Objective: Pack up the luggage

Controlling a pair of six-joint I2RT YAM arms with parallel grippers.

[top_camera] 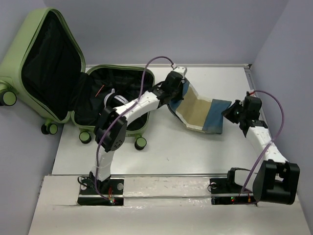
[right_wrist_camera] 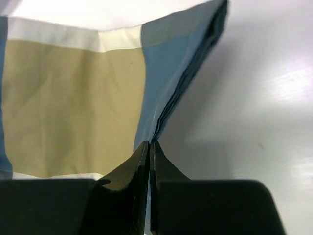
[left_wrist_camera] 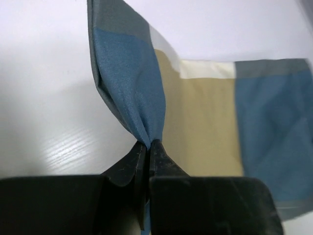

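The olive-green luggage lies open at the table's left, its lid raised against the wall, black lining showing, with white items inside. A folded cloth with blue, tan and cream panels hangs stretched between both grippers above the table. My left gripper is shut on its left edge; the pinched blue fold rises from the fingertips. My right gripper is shut on its right edge, fingertips pinching the blue layers.
The white table runs from the luggage to the right wall. The luggage's small wheels stand on the table near the left arm. A grey rail carries both arm bases at the near edge.
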